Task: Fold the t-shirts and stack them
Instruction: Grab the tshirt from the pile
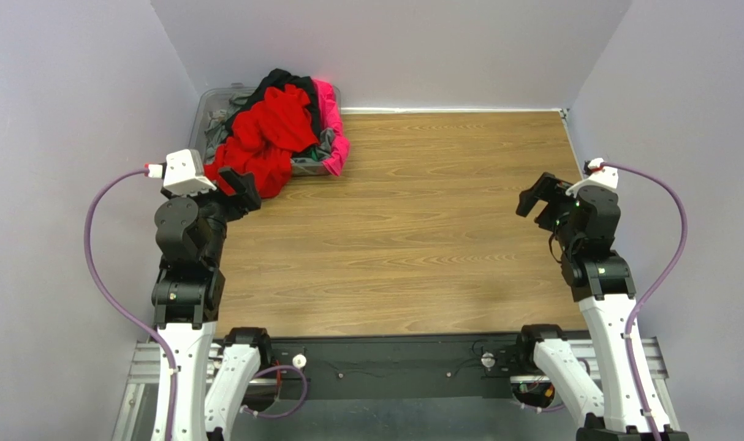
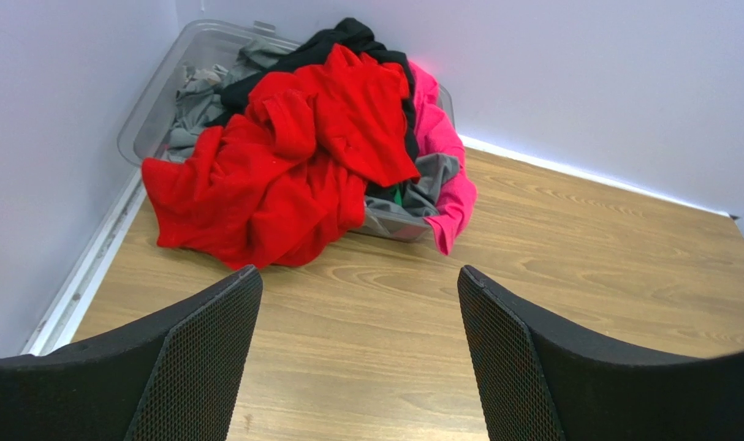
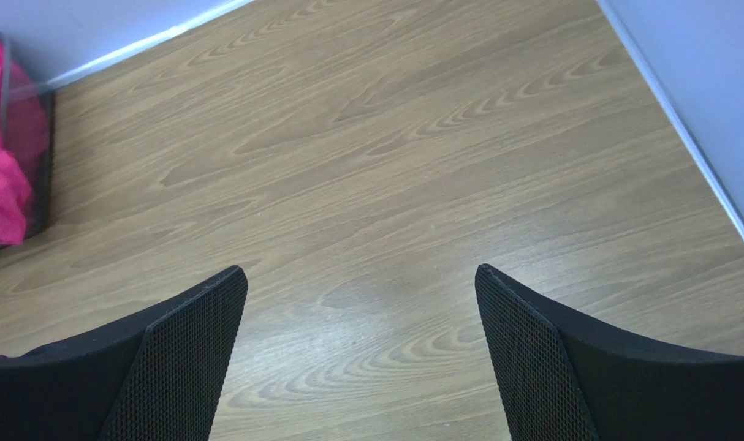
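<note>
A bright red t-shirt lies crumpled on top of a heap in a clear bin at the far left corner, spilling over the rim onto the table. It also shows in the left wrist view. Under it lie black, hot pink, grey and a bit of green cloth. My left gripper is open and empty, just in front of the red shirt, apart from it. My right gripper is open and empty above bare table at the right.
The wooden table is walled at the left, back and right. The bin's pink-draped corner shows at the left edge of the right wrist view. A black rail runs along the near edge by the arm bases.
</note>
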